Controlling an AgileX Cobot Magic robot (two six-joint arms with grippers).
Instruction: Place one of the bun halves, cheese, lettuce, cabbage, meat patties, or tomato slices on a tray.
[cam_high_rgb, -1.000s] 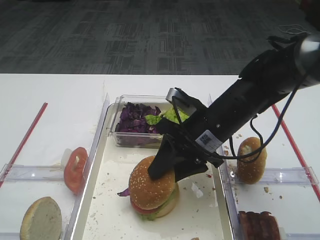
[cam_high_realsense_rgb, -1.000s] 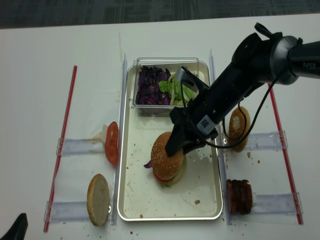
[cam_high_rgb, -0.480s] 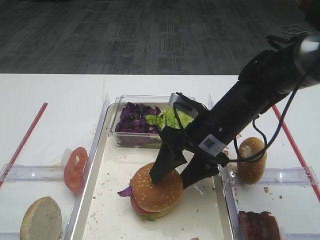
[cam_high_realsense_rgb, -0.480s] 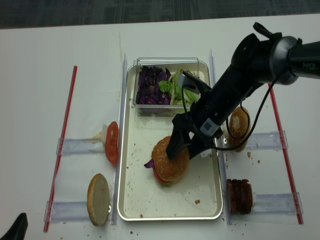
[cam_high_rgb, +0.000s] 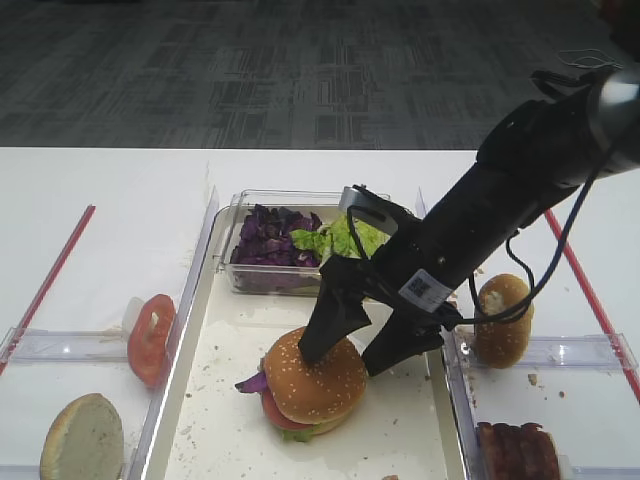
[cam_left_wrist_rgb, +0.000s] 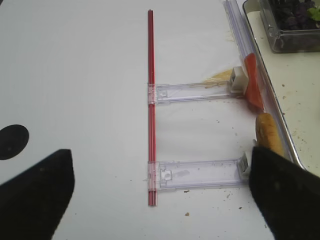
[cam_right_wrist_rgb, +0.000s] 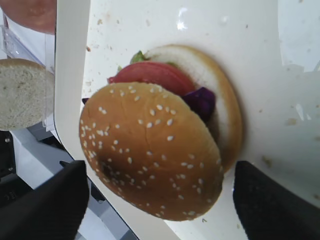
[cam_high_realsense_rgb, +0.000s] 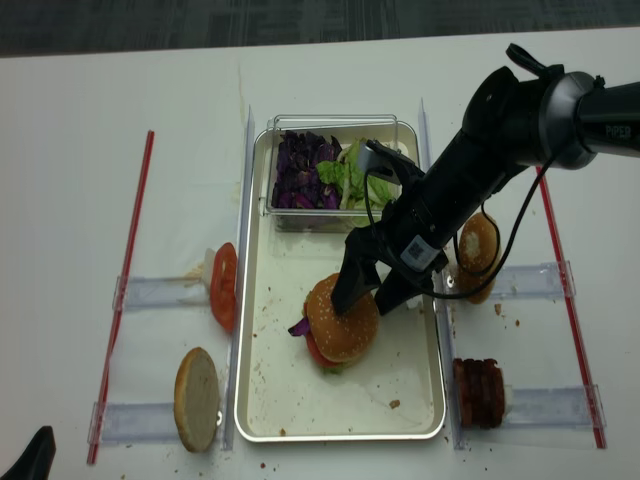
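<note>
The sesame bun top (cam_high_rgb: 313, 368) sits dome-up on a stacked burger in the middle of the tray (cam_high_rgb: 205, 400), directly under the right gripper (cam_high_rgb: 357, 352), whose jaws stand wide, holding nothing, one finger over the bun's back edge and the other just off its right side. The wrist view shows what the high views hide: the bun top (cam_right_wrist_rgb: 150, 150) lies skewed, leaving a tomato slice (cam_right_wrist_rgb: 152, 75), a scrap of cabbage (cam_right_wrist_rgb: 201, 101) and a crescent of the pale bottom bun (cam_right_wrist_rgb: 220, 105) exposed on one side. The bun is round, so it shows no clear long axis; in the top-down view the tray (cam_high_realsense_rgb: 262, 385) runs lengthways away from the robot. The left gripper (cam_left_wrist_rgb: 155, 200) hangs open over bare table, its dark fingers at the picture's lower corners, beside a red strip (cam_left_wrist_rgb: 150, 105).
</note>
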